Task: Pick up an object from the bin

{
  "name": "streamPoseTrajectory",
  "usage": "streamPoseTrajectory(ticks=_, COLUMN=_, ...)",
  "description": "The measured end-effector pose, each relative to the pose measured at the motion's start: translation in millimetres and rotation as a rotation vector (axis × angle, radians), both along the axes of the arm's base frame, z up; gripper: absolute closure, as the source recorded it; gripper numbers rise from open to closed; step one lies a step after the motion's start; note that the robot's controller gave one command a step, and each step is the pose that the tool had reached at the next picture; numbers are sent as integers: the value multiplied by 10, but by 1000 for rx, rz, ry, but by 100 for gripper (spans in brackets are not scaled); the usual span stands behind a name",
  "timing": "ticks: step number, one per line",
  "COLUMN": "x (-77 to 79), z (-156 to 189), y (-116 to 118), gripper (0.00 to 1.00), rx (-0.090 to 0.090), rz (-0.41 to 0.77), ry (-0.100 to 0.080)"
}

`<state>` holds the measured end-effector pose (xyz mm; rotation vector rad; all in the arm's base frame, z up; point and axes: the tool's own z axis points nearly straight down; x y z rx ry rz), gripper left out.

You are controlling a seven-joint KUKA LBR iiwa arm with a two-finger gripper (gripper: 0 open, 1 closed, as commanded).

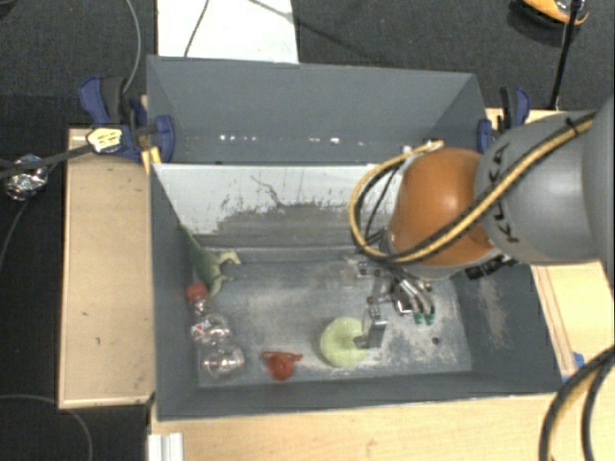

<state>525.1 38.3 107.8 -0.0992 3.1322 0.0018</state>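
**A:** What's the setting?

**B:** A grey metal bin stands on a pale wooden surface. The bin's walls are smooth and its bottom is scuffed, with pale scratches and streaks.

**A:** And the robot?

**B:** The grey arm comes in from the right. It has a glossy, rounded orange cover at the wrist, looped with black-and-yellow cable. The gripper hangs low near the front, just at the right edge of a pale green ring. I cannot tell whether it is spread or pressed together.

**A:** What's the ring like?

**B:** It is soft-looking and matte, shaped like a doughnut. It lies flat near the middle of the front wall.

**A:** How many other things are there?

**B:** Three. One crumpled red scrap lies left of the ring. One clear, shiny plastic bottle lies in the front left corner. Along the left wall are the bottle's small red cap and one floppy green-and-cream piece.
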Motion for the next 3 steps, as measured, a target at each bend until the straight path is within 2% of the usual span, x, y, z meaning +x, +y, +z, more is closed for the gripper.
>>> streamPoseTrajectory(ticks=1, x=-208, z=-294, y=-42, gripper=0, rx=1, rz=-25, ry=2)
streamPoseTrajectory(ticks=2, x=-379, z=-362, y=32, gripper=100, rx=2, rz=-61, ry=-1)
streamPoseTrajectory(ticks=3, x=-379, z=-362, y=32, gripper=100, rx=2, rz=-61, ry=-1)
